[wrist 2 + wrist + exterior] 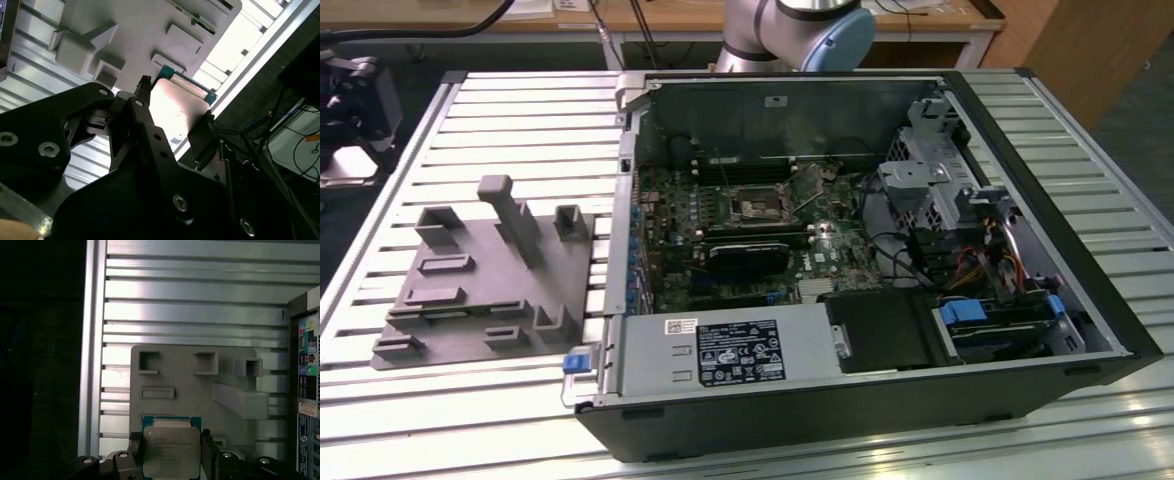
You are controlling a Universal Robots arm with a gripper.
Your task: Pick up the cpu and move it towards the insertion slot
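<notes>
While over fixture [190, 395], cpu [167, 445] w/in gripper [171, 452]

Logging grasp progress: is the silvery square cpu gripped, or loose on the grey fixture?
Gripped: in the first wrist view the claw clamps opposite edges of the silvery square cpu, over the grey plastic fixture.

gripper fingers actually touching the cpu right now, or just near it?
Touching. In the first wrist view the gripper has its fingers against two opposite edges of the cpu, with no gap on either side.

insertion slot [757, 208] uncovered, case wall [626, 130] beside fixture [454, 300]
</notes>
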